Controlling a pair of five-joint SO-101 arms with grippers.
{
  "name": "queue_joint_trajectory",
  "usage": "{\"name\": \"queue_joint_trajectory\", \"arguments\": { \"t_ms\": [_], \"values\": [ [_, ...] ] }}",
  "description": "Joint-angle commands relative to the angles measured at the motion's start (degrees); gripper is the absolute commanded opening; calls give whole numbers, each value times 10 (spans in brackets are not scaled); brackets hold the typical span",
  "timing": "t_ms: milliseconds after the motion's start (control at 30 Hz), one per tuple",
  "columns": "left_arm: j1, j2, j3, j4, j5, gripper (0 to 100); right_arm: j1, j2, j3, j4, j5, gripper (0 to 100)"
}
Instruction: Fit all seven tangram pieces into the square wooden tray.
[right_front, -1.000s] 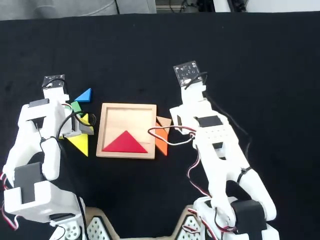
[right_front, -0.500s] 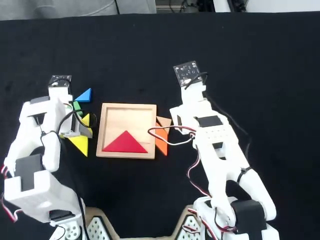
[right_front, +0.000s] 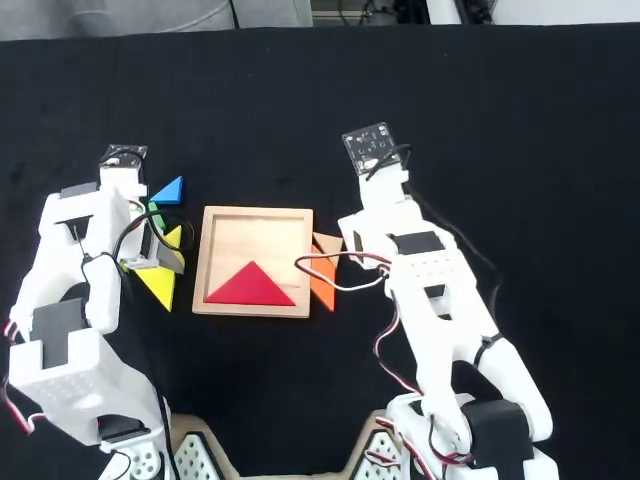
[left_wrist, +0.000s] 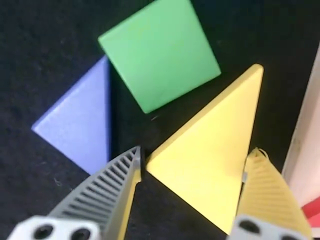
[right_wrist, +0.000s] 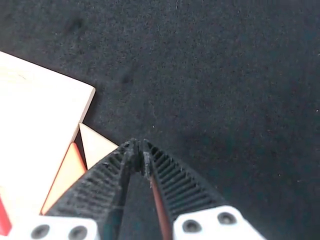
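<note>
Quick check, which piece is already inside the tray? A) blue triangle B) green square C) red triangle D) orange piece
C: the red triangle lies inside the wooden tray, while the green square, the blue triangle and the orange piece all lie outside its rim.

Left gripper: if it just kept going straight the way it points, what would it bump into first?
Most likely the yellow triangle: the open left gripper points down at it, with one finger on each side. Depth is hard to judge, so the fingertips may meet the black table beside it instead.
</note>
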Motion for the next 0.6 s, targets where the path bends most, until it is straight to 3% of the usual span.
{"name": "queue_joint_trajectory", "arguments": {
  "t_ms": [0,133,400,567],
  "values": [
    [0,-2,-25,-1,-24,314,-7,0,-4,-12,4,18],
    [2,-4,-25,2,-95,314,-6,0,-4,-12,4,18],
    [5,-5,-36,-2,-392,314,-6,0,0,-25,4,18],
    [29,-5,-111,47,-479,316,-6,0,17,-58,7,18]
  ]
}}
